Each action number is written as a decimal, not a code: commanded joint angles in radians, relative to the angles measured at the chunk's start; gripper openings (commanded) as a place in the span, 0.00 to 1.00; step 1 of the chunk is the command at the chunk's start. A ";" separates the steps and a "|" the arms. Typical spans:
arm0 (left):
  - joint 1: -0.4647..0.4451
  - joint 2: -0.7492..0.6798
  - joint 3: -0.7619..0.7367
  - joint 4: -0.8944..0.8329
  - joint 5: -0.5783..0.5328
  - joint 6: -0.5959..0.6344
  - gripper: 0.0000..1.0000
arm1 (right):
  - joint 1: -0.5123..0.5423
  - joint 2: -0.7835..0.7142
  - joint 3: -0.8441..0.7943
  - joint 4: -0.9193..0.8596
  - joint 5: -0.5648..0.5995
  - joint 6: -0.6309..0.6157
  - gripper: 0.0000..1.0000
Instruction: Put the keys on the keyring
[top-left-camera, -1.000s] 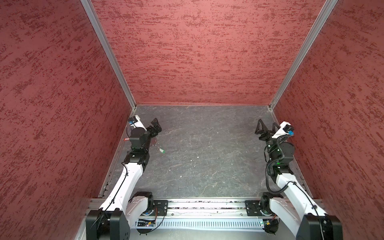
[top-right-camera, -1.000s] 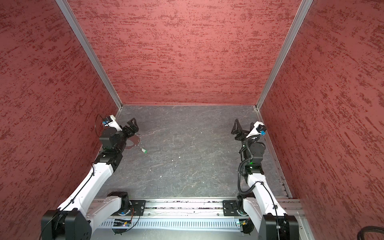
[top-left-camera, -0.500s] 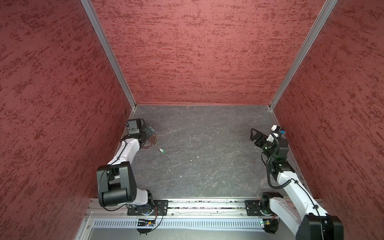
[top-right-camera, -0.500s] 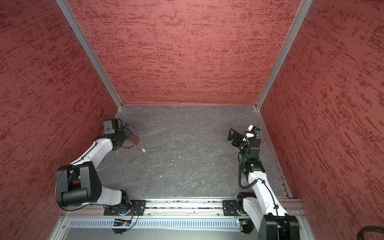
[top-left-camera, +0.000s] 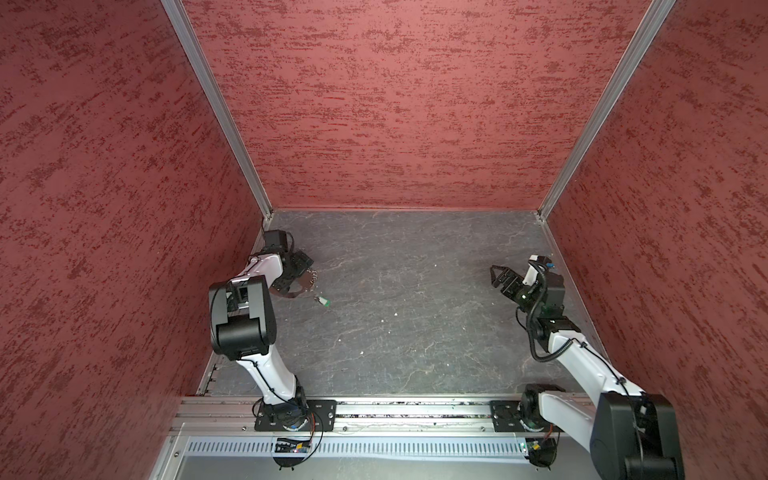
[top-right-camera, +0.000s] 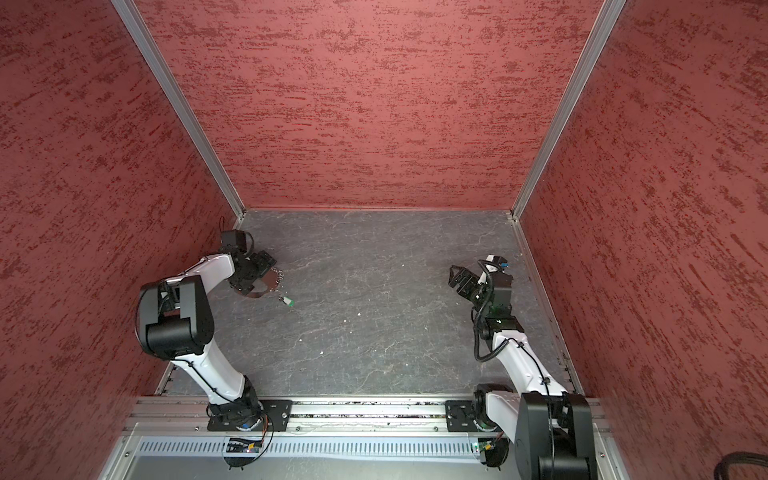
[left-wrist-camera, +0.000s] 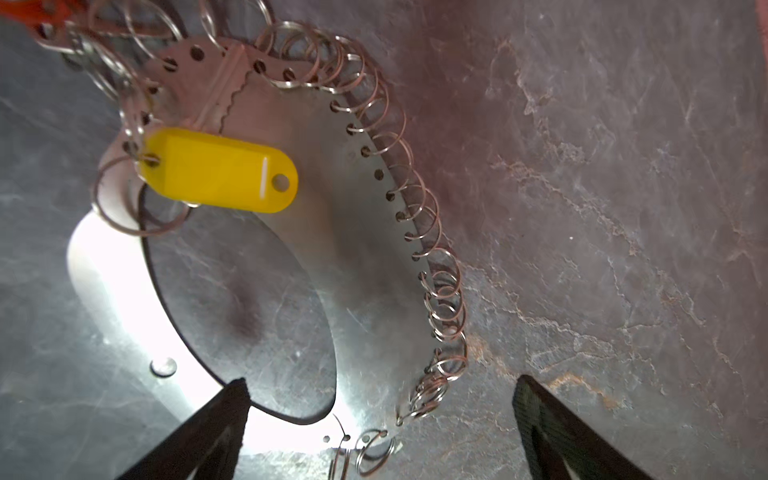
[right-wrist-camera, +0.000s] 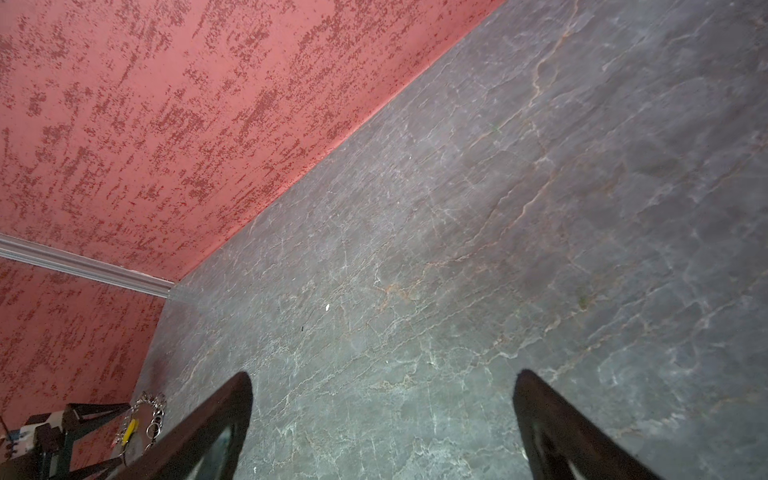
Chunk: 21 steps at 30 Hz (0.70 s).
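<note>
The table (top-left-camera: 415, 316) offers open passage across its middle and right; only the keyring (top-left-camera: 311, 278) and green key (top-left-camera: 325, 302) crowd the left wall (top-left-camera: 124, 208).

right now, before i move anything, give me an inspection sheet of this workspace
surface: grey stone-patterned tabletop.
job's things: keyring near the left wall; yellow key lying on it, seemingly hooked by a ring; green key alone on the tabletop, apart from the keyring; red key only partly in view in the left wrist view.
clutter: a few white specks; nothing else seen.
grippers: left gripper open over the keyring, holding nothing; right gripper open, empty, above the tabletop.
cables: black cable looped along the right arm.
surroundings: red textured walls on three sides; metal rail across the front.
</note>
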 joint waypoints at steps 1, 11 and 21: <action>-0.027 0.059 0.058 -0.044 0.011 0.024 0.99 | 0.002 0.015 0.017 0.048 -0.014 0.031 0.99; -0.196 0.202 0.208 -0.114 -0.031 0.048 0.99 | 0.002 0.041 0.030 0.033 0.002 0.036 0.99; -0.434 0.283 0.320 -0.171 -0.034 0.083 0.99 | 0.002 -0.018 0.055 -0.070 0.093 0.043 0.99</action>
